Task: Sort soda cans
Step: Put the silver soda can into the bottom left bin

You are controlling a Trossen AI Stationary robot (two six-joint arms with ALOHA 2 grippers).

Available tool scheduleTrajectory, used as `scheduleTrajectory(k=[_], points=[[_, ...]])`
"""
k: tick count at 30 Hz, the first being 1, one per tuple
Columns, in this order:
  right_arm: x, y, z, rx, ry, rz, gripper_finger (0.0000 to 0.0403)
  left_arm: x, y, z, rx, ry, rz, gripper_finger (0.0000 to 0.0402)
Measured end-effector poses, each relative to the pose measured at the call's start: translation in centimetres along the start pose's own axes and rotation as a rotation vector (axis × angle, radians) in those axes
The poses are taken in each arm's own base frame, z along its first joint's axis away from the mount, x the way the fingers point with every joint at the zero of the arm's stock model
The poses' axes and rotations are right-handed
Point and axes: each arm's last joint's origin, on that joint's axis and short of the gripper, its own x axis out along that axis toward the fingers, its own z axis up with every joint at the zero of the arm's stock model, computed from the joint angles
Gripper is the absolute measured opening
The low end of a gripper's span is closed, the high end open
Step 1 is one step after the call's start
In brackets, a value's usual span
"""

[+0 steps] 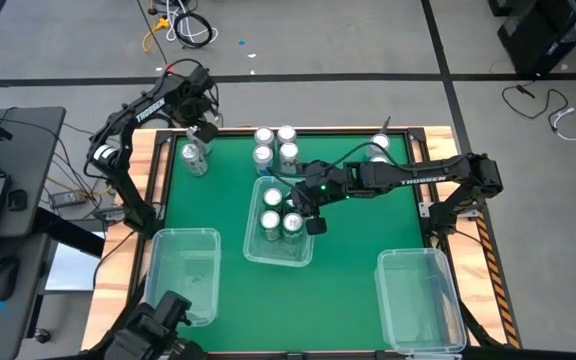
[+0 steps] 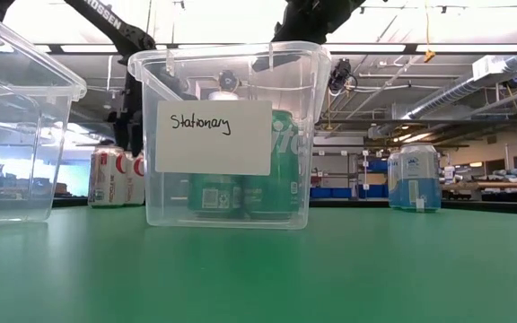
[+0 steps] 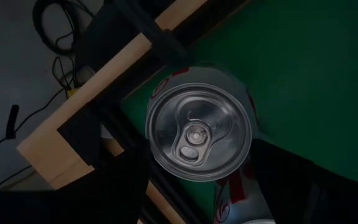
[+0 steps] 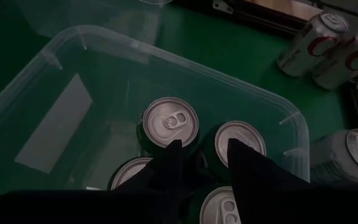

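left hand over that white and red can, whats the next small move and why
Probably close on it. The left hand sits at the table's far left corner with its fingers open either side of the white and red can, which stands upright on the green mat, so a grip looks lined up. The right hand hangs over the green cans in the middle bin.

You get an overhead straight down; a table-level view facing the middle bin (image 2: 227, 135) close; wrist cams looking down close; overhead and low share that bin.

Shiny alu cans (image 4: 169, 121), clear plastic bin (image 4: 67, 53)
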Motion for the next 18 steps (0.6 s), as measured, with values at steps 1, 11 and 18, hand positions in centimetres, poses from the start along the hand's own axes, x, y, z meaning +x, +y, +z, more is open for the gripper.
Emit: scheduleTrajectory(k=[1,11,18], points=[[0.0,0.0,-0.01,0.0,0.001,0.001,0.0115,0.01,0.06,-0.01,-0.002,0.0,0.0,0.0276],[0.0,0.02,-0.05,0.0,0.005,0.002,0.0115,-0.4,0.28,0.1,0.009,0.009,-0.004,0.0275],[0.0,0.02,-0.04,0.0,0.004,0.003,0.0115,-0.67,0.37,0.25,0.007,0.003,0.024,0.0275]])
